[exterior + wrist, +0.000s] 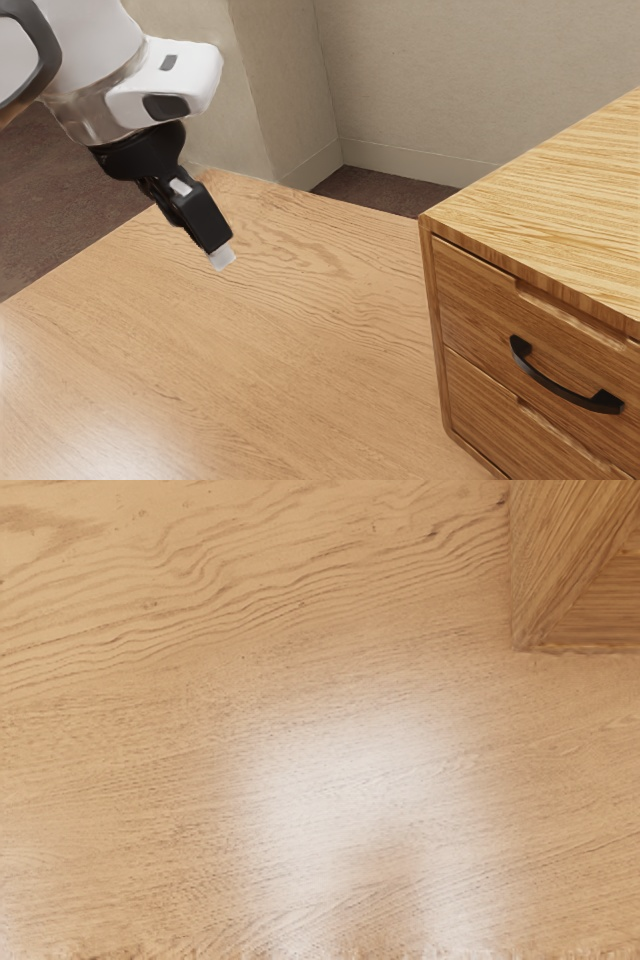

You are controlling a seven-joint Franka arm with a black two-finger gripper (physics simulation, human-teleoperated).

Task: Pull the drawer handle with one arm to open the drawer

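Observation:
A wooden drawer cabinet (pixel 560 215) stands on the table at the exterior view's right. Its upper drawer front (pixel 480 305) carries a curved black handle (pixel 565 378) and sits flush with the cabinet face. My black gripper (pixel 222 258) hangs above the table at the upper left, tilted down toward the right and far from the handle, holding nothing. In the wrist view a corner of the cabinet (pixel 575 560) rises beyond the bare wood under my hand.
The wooden table top (pixel 250 340) stretches between my gripper and the cabinet. A second drawer front (pixel 500 430) lies below the handled one. Beige walls (pixel 450 70) and brown carpet (pixel 380 190) lie behind the table.

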